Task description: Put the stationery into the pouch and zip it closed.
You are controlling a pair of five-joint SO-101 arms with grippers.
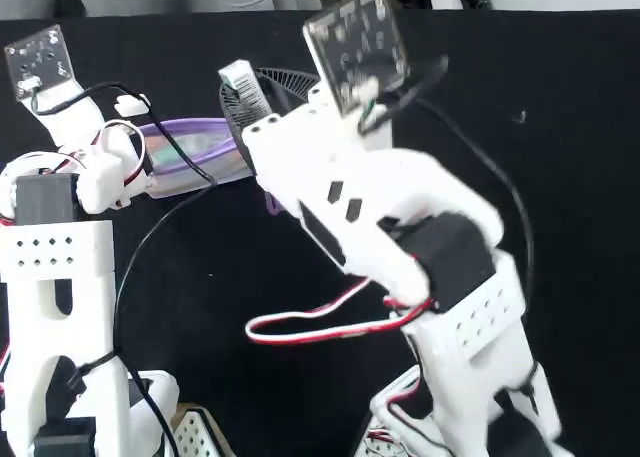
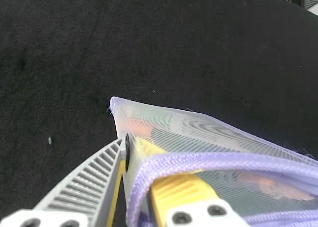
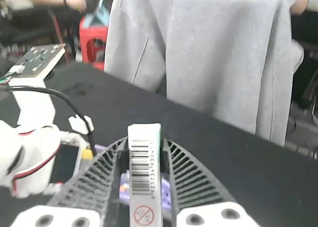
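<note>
Black table lies under the pouch, one edge pinched by the left gripper. Close above, the right gripper clamps a barcoded stick; best align it with the opening, lower, then release.

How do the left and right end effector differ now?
The left end effector grips the edge of the mesh pouch; the right end effector grips a white barcoded item. The left sits at one end of the pouch, the right near the other. Both are shut.
</note>
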